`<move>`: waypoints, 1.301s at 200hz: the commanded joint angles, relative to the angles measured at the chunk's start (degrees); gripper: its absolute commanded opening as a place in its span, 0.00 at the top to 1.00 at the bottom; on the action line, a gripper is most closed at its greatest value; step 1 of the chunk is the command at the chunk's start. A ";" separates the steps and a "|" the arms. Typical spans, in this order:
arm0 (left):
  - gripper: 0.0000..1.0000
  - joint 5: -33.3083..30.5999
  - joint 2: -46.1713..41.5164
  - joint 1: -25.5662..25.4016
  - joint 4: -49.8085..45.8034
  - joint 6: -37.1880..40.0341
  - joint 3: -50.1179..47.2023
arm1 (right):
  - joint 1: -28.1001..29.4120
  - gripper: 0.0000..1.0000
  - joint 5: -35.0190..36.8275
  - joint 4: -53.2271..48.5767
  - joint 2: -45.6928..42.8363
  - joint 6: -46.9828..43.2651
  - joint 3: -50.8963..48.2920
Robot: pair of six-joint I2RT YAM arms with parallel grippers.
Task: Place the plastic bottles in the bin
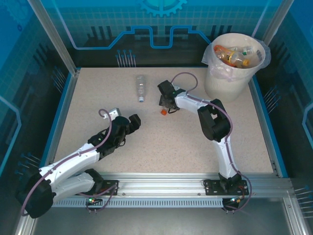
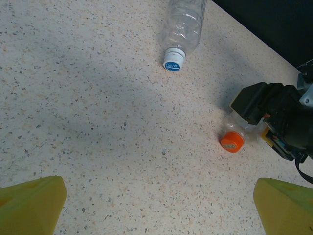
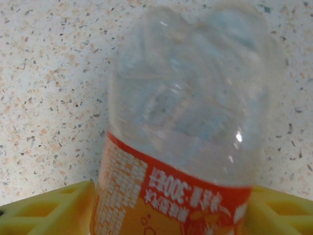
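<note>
Speckled tabletop (image 1: 98, 98) holds the orange-capped bottle (image 3: 186, 122) between the yellow pads (image 3: 49, 210) of the right claw (image 1: 165, 104); whether they pinch it I cannot tell, while the left claw (image 2: 156, 215) is spread. Slick round plastic could squirt out mid-lift, short of the bin (image 1: 230, 83) beyond.

Clear bottle (image 2: 183, 24), blue-and-white cap, is lying on speckled table (image 2: 98, 127). Orange-capped bottle (image 2: 232, 140) is lying beneath right gripper (image 2: 247, 120). Left gripper (image 2: 156, 210): yellow fingertips (image 2: 32, 205) are standing wide apart.
</note>
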 commanded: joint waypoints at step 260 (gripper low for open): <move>0.01 14.68 12.46 0.89 15.78 2.92 4.55 | -28.82 0.77 -25.10 10.00 -52.28 -21.64 -18.23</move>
